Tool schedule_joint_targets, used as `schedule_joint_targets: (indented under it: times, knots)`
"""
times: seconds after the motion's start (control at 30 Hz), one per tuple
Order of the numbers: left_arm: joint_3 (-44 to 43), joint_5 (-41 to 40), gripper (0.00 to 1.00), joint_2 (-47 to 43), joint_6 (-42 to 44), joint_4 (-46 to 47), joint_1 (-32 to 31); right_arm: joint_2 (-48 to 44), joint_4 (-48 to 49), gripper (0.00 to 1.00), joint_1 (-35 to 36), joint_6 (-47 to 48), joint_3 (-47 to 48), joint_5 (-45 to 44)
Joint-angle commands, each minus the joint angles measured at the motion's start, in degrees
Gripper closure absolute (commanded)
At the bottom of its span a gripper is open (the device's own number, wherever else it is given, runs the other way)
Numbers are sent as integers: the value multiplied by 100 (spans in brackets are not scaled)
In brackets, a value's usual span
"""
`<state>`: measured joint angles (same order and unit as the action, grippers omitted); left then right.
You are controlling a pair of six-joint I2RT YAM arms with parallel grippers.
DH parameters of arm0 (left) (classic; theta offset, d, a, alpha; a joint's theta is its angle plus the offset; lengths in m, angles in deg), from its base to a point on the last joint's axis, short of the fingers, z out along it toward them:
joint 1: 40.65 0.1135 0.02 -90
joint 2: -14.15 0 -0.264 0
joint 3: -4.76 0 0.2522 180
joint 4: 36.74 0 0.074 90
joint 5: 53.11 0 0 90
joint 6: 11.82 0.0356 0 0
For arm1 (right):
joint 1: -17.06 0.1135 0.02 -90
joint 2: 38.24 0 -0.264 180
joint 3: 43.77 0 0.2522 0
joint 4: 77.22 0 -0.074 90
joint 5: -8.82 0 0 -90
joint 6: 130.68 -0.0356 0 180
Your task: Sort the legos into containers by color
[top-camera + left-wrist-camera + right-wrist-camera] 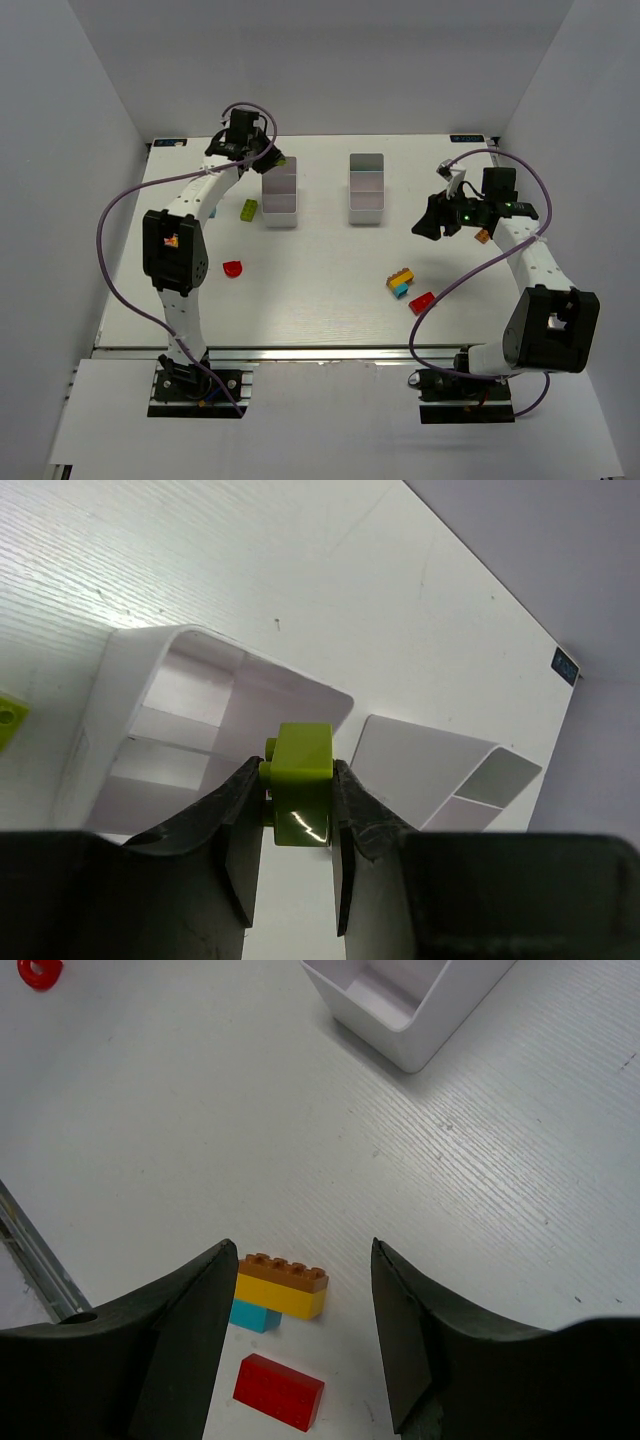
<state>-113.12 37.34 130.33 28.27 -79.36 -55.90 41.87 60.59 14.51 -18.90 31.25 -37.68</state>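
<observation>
Top view: your left tool hangs in the upper left of the frame, over the far end of the left bin, with a lime brick showing at its tip. Your right tool is at mid right, near the right bin. A stack of joined bricks and a red brick lie on the bench, right of centre.

Left wrist: the tool is closed partway onto the lime brick, pinching its two sides. The brick sits in line with the left bin's right rim, and the gap between the bins is just beyond. If you release here, it may strike the rim and bounce onto the bench.

Right wrist: the tool is open and empty above the stack, which is orange on yellow on blue. The red brick lies just beside it. If you close on the stack, you lift three colours together. A finger may also shove the red brick.
</observation>
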Motion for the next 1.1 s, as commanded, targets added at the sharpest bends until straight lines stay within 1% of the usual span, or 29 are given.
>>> schedule_joint_targets:
  times: [0.0,0.03,0.2,0.23,0.33,0.37,0.43,0.57,0.63,0.67,0.7,0.73,0.77,0.8,0.87,0.9,0.93,0.97,1.0,1.03,1.07]
  knots:
    - [-197,-352,69,27,113,-111,-22,-128,135,39,0,-51,-8,132]
    - [-206,-396,66,45,113,-102,-22,-128,135,39,0,-51,-17,140]
    - [-364,-431,60,203,131,-181,-31,-128,118,39,0,-51,-17,149]
    - [-381,-432,54,212,131,-172,-40,-137,109,39,0,-25,-8,141]
    - [-408,-458,46,212,139,-172,-58,-137,92,38,0,-7,1,141]
    - [-425,-467,41,203,139,-172,-58,-137,92,38,0,-7,-8,149]
    - [-460,-484,37,160,157,-172,-66,-154,74,38,0,-7,-26,158]
    - [-557,-519,38,37,210,-216,-75,-172,65,38,0,19,-43,176]
    - [-566,-581,52,-95,341,-208,-75,-189,21,38,0,89,-35,176]
    - [-549,-642,60,-296,420,-234,-75,-189,-57,38,8,150,-17,184]
    - [-505,-764,79,-411,656,-269,-84,-189,-101,38,9,299,18,193]
    - [-435,-853,86,-551,806,-391,-75,-198,-171,38,0,405,44,219]
    - [-338,-949,90,-848,955,-462,-66,-189,-329,38,0,528,53,289]
    - [-68,-1011,93,-999,1314,-523,-49,-207,-409,38,0,799,71,351]
    - [285,-994,94,-1429,1667,-743,74,-233,-549,50,0,977,62,517]
    - [722,-881,94,-1562,2069,-787,135,-242,-585,59,26,1064,62,553]
    - [952,-732,90,-1703,2256,-883,205,-242,-603,76,44,1143,71,562]
    - [1198,-609,86,-1843,2458,-893,267,-233,-629,83,61,1170,88,571]
    - [1453,-433,83,-2080,2895,-884,424,-225,-647,88,113,1188,88,571]
    - [1873,-275,77,-2160,3065,-945,522,-225,-647,88,149,1223,106,563]
    - [2034,-73,65,-2222,3223,-998,601,-216,-647,87,175,1223,115,536]
